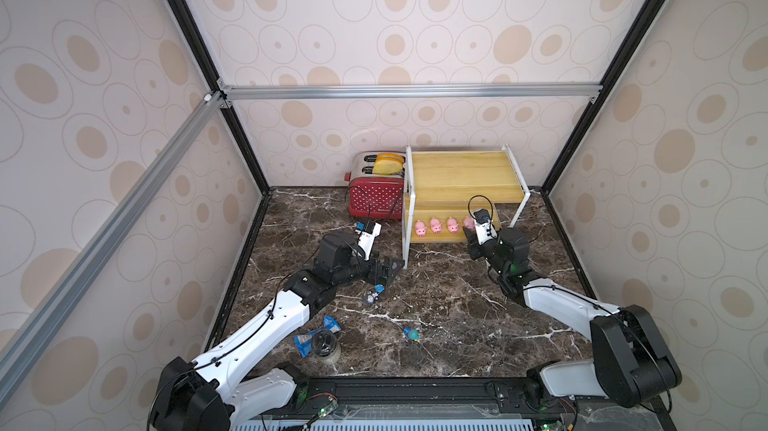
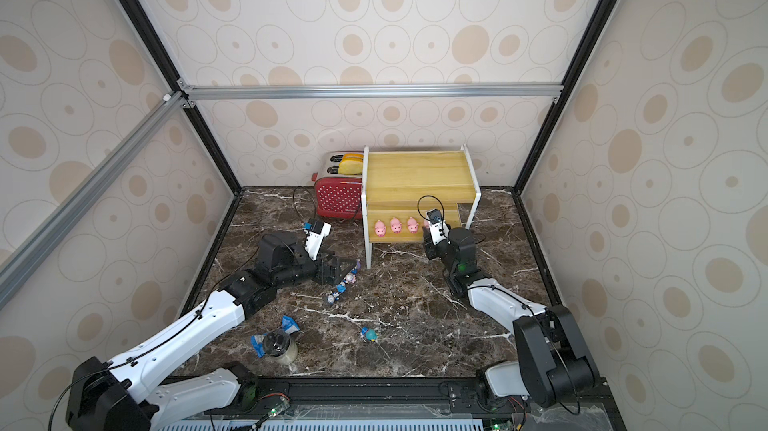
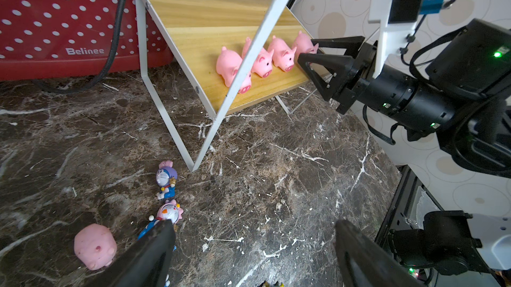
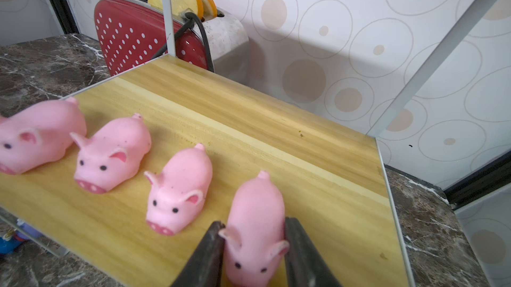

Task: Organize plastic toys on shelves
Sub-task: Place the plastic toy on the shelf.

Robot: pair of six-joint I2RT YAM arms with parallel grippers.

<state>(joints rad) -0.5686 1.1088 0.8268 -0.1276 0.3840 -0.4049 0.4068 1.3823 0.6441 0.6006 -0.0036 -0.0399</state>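
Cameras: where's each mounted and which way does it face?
Top views: high in front, looking down and back over table and shelves; left arm and right arm show.
Left wrist: on left arm, facing lower board, pigs and right hand; own open left hand shows.
Right wrist: on right arm, facing along that board to toaster; its fingers flank the end pig.
Shared: both wrist views show the pigs.
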